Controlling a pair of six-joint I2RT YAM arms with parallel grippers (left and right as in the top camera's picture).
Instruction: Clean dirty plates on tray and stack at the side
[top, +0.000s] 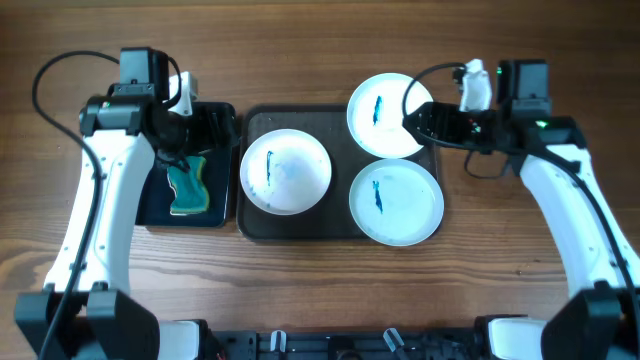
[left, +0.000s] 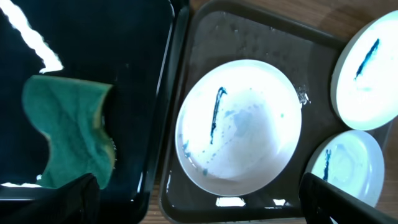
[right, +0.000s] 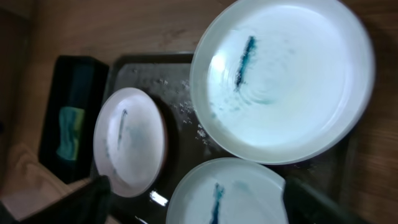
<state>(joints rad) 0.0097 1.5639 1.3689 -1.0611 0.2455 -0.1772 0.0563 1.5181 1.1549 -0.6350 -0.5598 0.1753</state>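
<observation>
- 3 white plates are being shown, each carrying 1 blue streak: left plate (top: 285, 172) lying inside the tray (top: 256, 126), upper right plate (top: 388, 113) overhanging its upper edge and lower right plate (top: 397, 203) overhanging its right side.
- 1 green sponge (top: 187, 186) is being held by 1 black tray (top: 222, 150).
- Left gripper (top: 175, 140) is being held released over the black tray; right gripper (top: 412, 121) is being held spread at the upper right plate's rim.
- Droplets on the tray are being shown only by the wrist views.
</observation>
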